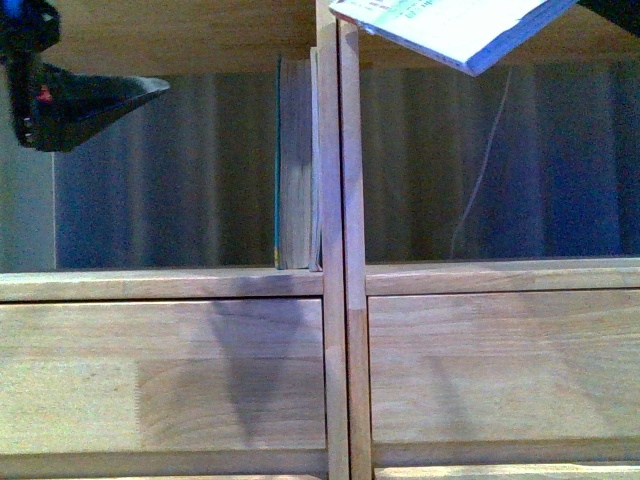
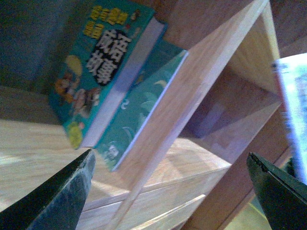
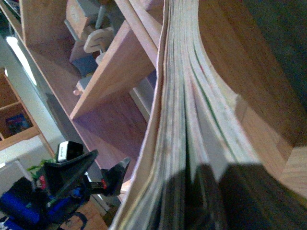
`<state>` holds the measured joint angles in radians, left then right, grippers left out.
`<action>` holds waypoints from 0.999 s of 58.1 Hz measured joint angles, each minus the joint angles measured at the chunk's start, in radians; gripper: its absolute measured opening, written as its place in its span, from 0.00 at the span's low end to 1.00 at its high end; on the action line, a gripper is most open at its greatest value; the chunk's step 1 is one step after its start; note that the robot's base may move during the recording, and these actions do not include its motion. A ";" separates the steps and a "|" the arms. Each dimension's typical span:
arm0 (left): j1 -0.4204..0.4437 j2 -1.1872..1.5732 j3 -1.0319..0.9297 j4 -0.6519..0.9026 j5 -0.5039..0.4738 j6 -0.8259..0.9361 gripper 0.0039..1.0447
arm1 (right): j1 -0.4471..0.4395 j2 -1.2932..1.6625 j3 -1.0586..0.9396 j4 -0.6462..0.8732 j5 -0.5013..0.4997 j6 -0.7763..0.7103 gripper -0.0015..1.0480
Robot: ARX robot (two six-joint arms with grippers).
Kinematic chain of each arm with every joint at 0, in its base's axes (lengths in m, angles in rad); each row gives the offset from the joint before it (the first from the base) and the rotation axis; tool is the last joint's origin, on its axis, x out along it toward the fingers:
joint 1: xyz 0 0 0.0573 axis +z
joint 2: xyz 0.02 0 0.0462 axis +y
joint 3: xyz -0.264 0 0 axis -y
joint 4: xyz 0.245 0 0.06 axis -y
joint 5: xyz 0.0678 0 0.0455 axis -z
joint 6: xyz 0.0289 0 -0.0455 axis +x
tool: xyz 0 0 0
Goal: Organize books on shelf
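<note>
In the front view the wooden shelf (image 1: 335, 300) fills the picture. A thicker book (image 1: 295, 165) with a teal cover edge and tan pages stands upright in the left compartment, against the central double upright. The left wrist view shows it as a teal-covered book (image 2: 103, 67) with a thinner teal book (image 2: 144, 103) between it and the upright. My left gripper (image 2: 170, 155) is open and empty, up and to the left of them (image 1: 90, 100). My right gripper (image 3: 192, 191) is shut on the thin floppy paperback (image 3: 182, 120), held tilted at the top of the right compartment (image 1: 450, 25).
Two flat drawer fronts (image 1: 160, 375) (image 1: 500, 370) lie below the compartments. A thin white cord (image 1: 485, 160) hangs at the back of the right compartment. In the right wrist view, pale wooden objects (image 3: 96, 40) sit in another compartment.
</note>
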<state>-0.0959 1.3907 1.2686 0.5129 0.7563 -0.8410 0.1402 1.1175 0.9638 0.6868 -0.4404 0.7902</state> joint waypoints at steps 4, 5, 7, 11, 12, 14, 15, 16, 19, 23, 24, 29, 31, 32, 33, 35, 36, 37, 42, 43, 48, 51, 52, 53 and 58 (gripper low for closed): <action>-0.051 0.003 0.009 0.000 -0.006 -0.020 0.93 | 0.032 0.015 0.019 -0.001 0.009 -0.002 0.07; -0.058 0.003 0.009 0.000 -0.008 -0.021 0.93 | 0.037 0.016 0.021 -0.001 0.010 -0.002 0.07; -0.078 0.004 0.011 0.000 -0.016 -0.022 0.93 | 0.053 0.019 0.027 -0.001 0.013 -0.002 0.07; -0.114 0.006 0.013 -0.003 -0.026 -0.030 0.93 | 0.085 0.021 0.035 -0.001 0.022 -0.007 0.07; -0.124 0.007 0.014 -0.002 -0.031 -0.032 0.93 | 0.096 0.022 0.036 -0.001 0.024 -0.009 0.07; -0.138 0.010 0.014 0.000 -0.037 -0.036 0.93 | 0.112 0.023 0.038 -0.001 0.029 -0.013 0.07; -0.146 0.012 0.016 0.001 -0.040 -0.039 0.93 | 0.122 0.024 0.040 -0.001 0.031 -0.016 0.07; -0.150 0.013 0.016 0.002 -0.042 -0.039 0.93 | 0.127 0.026 0.040 -0.001 0.033 -0.017 0.07; -0.167 0.018 0.016 0.011 -0.047 -0.049 0.93 | 0.150 0.031 0.043 -0.001 0.037 -0.019 0.07; -0.182 0.024 0.016 0.033 -0.047 -0.064 0.93 | 0.176 0.040 0.047 -0.001 0.042 -0.019 0.07; -0.186 0.025 0.016 0.040 -0.047 -0.069 0.93 | 0.184 0.042 0.047 -0.001 0.042 -0.018 0.07; -0.198 0.025 0.016 0.074 -0.042 -0.092 0.93 | 0.210 0.052 0.047 0.002 0.042 -0.008 0.07; -0.203 0.024 0.016 0.088 -0.042 -0.098 0.93 | 0.221 0.055 0.047 0.002 0.042 -0.005 0.07; -0.204 0.023 0.016 0.091 -0.042 -0.099 0.93 | 0.225 0.055 0.047 0.002 0.042 -0.004 0.07; -0.207 0.023 0.016 0.097 -0.040 -0.100 0.93 | 0.232 0.057 0.047 0.002 0.042 -0.004 0.07; -0.211 0.019 0.016 0.105 -0.034 -0.104 0.93 | 0.241 0.059 0.047 0.002 0.042 -0.002 0.07; -0.213 0.019 0.016 0.107 -0.032 -0.105 0.93 | 0.245 0.059 0.047 0.002 0.041 -0.001 0.07; -0.215 0.016 0.015 0.109 -0.030 -0.105 0.93 | 0.250 0.060 0.048 0.002 0.040 -0.001 0.07; -0.219 0.009 0.013 0.109 -0.025 -0.103 0.86 | 0.261 0.061 0.051 0.002 0.033 0.002 0.07; -0.219 0.007 0.012 0.109 -0.023 -0.103 0.84 | 0.261 0.061 0.051 0.002 0.031 0.005 0.07; -0.217 0.003 0.006 0.131 -0.012 -0.103 0.73 | 0.261 0.061 0.058 0.008 0.023 0.034 0.07; -0.212 0.004 0.006 0.148 -0.006 -0.104 0.66 | 0.259 0.061 0.061 0.013 0.014 0.054 0.07; -0.209 0.004 0.006 0.156 0.000 -0.104 0.62 | 0.259 0.061 0.062 0.016 0.006 0.064 0.07; -0.208 0.006 0.005 0.163 0.002 -0.105 0.59 | 0.257 0.061 0.062 0.019 -0.003 0.082 0.07; -0.199 0.006 0.003 0.193 0.014 -0.110 0.46 | 0.253 0.061 0.062 0.026 -0.037 0.132 0.07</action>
<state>-0.2951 1.3968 1.2720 0.7059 0.7700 -0.9512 0.3927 1.1786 1.0260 0.7128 -0.4778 0.9226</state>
